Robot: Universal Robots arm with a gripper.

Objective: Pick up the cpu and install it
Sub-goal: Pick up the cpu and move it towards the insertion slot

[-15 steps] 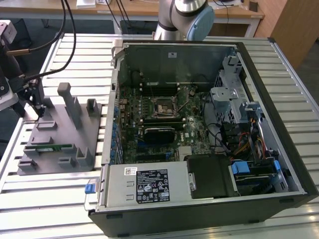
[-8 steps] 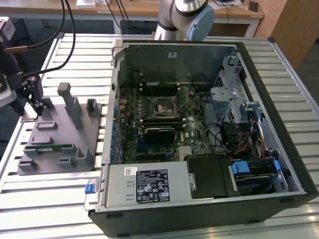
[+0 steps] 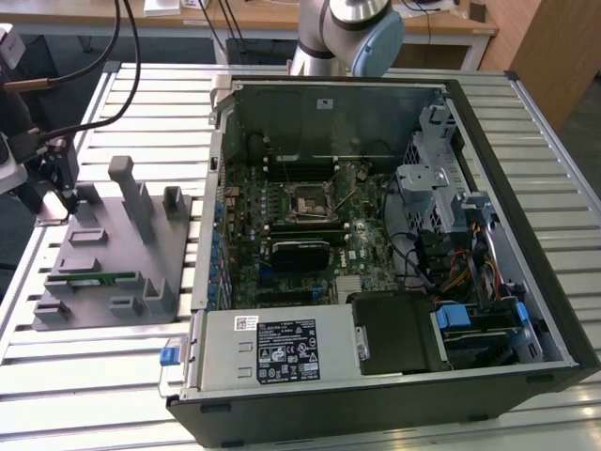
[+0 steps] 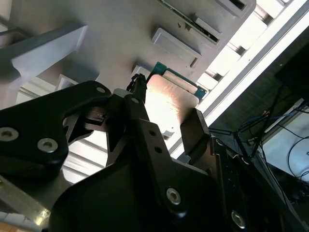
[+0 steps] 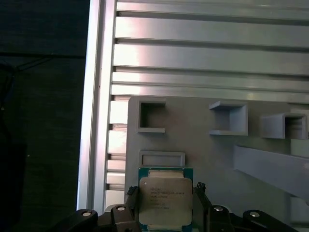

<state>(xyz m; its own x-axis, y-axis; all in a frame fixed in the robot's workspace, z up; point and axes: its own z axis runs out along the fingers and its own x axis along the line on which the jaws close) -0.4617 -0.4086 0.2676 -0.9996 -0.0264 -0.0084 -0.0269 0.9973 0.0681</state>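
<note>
**A:** Black gripper (image 5: 165, 192) sits closest in both wrist views, straddling the small flat square cpu (image 5: 165, 199) with its pale silvery lid and green rim. Is it clamped?

**B:** I cannot tell. It flanks two opposite edges, but contact isn't clear. The chip sits over the grey moulded holder tray (image 5: 217, 150), near the corner beside the ribbed aluminium table (image 5: 203, 53).

**A:** How would it handle?

**B:** Light, stiff and thin, I'd judge. The lid looks slick and the underside is probably delicate, so take it by opposite rim edges and keep it level.

**A:** And the arm (image 3: 347, 33)?

**B:** In the exterior view its base stands behind the open black computer case (image 3: 376, 418). The wrist hangs over the tray at that view's left.
</note>
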